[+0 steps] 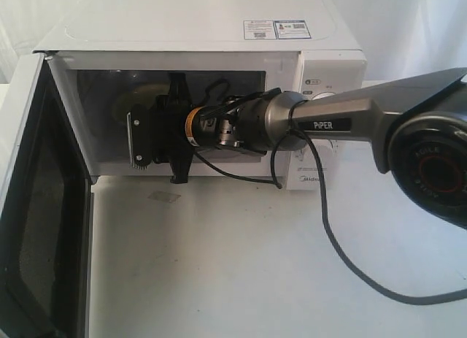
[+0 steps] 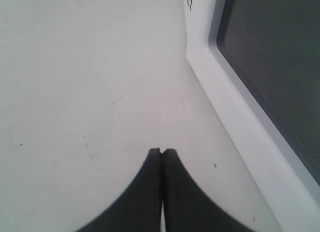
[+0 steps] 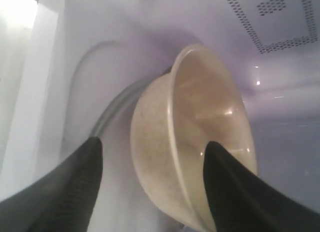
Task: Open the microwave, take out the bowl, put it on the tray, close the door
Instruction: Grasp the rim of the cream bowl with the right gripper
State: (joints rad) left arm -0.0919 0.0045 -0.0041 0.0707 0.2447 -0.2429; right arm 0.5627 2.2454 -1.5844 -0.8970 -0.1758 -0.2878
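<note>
White microwave [image 1: 219,31] stands with its door [image 1: 29,206] swung wide to the left as the right gripper [image 3: 152,144] reaches into the cavity. Its jaws are spread, one finger outside and one over the rim of the cream bowl [image 3: 200,117], which is not yet clasped. The bowl sits inside on the turntable [image 3: 107,117]. The left gripper [image 2: 161,152], fingers pressed together, hangs over the table [image 2: 75,66] beside the open door.

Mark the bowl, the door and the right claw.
bowl [image 3: 205,111]: right wrist view, inner wall.
door [image 1: 44,206]: exterior view, dark window.
right claw [image 3: 153,143]: right wrist view, midway between fingertips.
</note>
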